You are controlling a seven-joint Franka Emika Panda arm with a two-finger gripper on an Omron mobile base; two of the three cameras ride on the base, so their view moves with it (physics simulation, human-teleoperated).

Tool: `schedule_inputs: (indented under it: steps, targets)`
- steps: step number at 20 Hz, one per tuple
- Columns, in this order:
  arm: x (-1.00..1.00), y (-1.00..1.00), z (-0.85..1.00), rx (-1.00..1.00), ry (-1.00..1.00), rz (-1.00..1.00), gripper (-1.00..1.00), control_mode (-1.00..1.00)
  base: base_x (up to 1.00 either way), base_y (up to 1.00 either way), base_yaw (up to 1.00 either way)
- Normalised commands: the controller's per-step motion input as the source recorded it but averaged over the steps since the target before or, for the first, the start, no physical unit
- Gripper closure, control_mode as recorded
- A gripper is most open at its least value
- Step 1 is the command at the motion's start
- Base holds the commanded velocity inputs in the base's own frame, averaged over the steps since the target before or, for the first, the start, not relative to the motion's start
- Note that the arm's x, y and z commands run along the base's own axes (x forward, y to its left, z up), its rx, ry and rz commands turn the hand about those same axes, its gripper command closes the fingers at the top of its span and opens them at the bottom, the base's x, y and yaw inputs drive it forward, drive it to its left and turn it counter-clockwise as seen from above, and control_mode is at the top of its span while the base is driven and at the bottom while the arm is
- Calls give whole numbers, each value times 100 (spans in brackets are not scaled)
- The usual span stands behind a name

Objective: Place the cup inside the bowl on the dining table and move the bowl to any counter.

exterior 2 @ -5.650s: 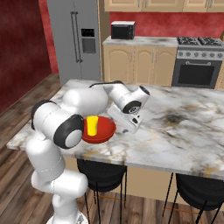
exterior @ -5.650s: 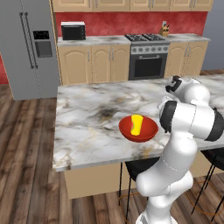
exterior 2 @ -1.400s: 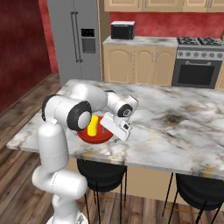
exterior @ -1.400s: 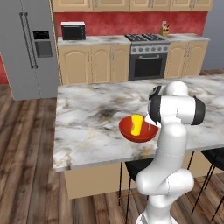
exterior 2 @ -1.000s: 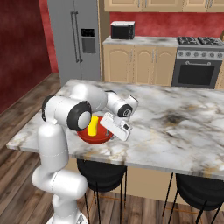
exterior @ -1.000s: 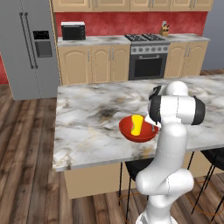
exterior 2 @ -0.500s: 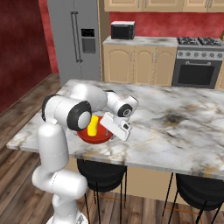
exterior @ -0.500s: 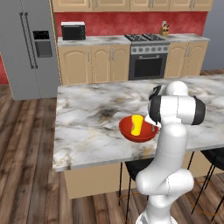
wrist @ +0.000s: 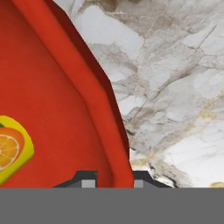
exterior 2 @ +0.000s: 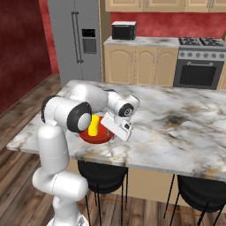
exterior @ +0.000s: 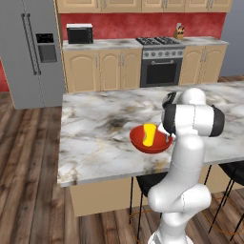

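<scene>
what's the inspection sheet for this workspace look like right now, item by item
surface: dining table, veined marble top, bare around the bowl
job's things: cup stands upright inside the bowl; bowl just being lifted off the table near its front edge, not yet on the counter
clutter: nothing seen on the table
grippers: gripper closed on the bowl's rim, one fingertip inside the wall, one outside
cables: nothing seen
surroundings: fridge, microwave, oven, black stools under the table, wood floor
</scene>
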Motion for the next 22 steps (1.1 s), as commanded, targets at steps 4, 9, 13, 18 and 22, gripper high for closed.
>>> schedule_inputs:
  steps: [4,9,13,18,22]
  targets:
    - [-6,0,17,1,-1,0,100,-100,0,0,0]
    - [-22,0,20,2,-2,0,100,-100,0,0,0]
    - [-42,0,26,2,-1,0,100,-100,0,0,0]
    - [-44,0,29,1,0,0,100,-100,0,0,0]
    - [-39,0,28,0,0,0,100,-100,0,0,0]
